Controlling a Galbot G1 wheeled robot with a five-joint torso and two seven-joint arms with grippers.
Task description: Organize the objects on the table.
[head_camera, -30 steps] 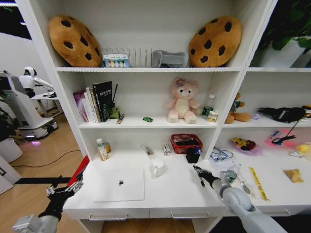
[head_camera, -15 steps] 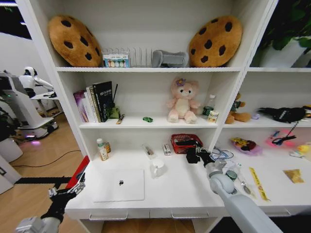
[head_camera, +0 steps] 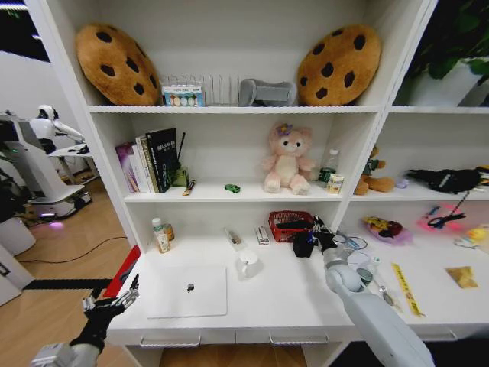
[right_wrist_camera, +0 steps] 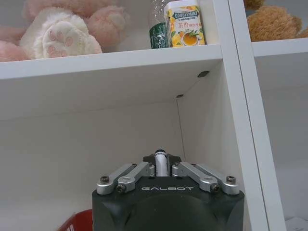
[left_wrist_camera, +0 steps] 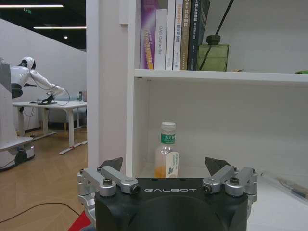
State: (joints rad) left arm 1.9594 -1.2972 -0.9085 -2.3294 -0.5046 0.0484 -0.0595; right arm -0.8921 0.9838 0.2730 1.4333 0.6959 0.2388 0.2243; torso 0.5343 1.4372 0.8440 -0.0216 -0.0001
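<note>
- Right gripper (right_wrist_camera: 161, 168) at the counter's back edge, above the black cup (head_camera: 302, 245), fingers closed on a marker (right_wrist_camera: 160, 161).
- Marker probably light, stiff, slippery: best held mid-barrel.
- Left gripper (left_wrist_camera: 166, 169) beside the left front corner, fingers wide apart, empty.

The right gripper (right_wrist_camera: 161, 169) hides all but the tip of a pen-like thing (right_wrist_camera: 160, 163), too little to identify it.

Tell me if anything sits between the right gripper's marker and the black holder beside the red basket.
Nothing visible does. The right gripper, shut on the marker, hangs just above and beside the black holder, with the red basket behind it. The left gripper is parked off the table's left front corner.
</note>
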